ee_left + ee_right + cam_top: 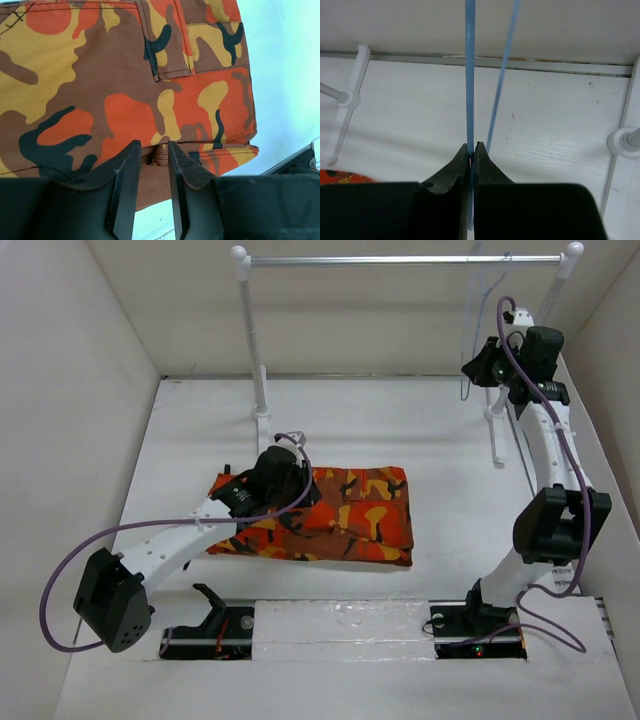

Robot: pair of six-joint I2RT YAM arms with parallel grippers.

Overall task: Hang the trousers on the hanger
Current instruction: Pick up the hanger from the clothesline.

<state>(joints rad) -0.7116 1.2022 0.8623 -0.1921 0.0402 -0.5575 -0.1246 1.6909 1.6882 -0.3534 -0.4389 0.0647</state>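
The trousers (350, 515) lay folded flat on the bench (420, 430), centre of the top view, well apart from the hanger (470, 75). The hanger hung at the upper right of the top view, apparently off the silver crossbar of the rack (400, 259); its hook was too faint to make out.

The right hand (473, 146) was pressed together on one thin blue strand of the hanger, pinching the wire right at the fingertips. A second strand ran free just beside it, up and right in the wrist view.

The left hand (152, 145) was at the middle of the trousers. Its fingers (125, 175) were a narrow gap apart, with a puckered bit of cloth edge showing in the gap. It wasn't gripping the cloth; couldn't tell if it rested on it.

Step, as judged: fetch the hanger with the right, get hold of the trouser edge with the left. To do it well:
- **Right:** the wire was held only at the tips and could twist or slip, so move slow and steady.
- **Right:** lift the hook up clear of the crossbar before drawing away, not sideways.
- **Left:** take the whole stack of folded layers at the edge, not just the top ply, or the fold would likely open on lifting.
- **Left:** raise the cloth enough for the hanger's bar to pass under.

Task looked barely begun; nothing draped yet.
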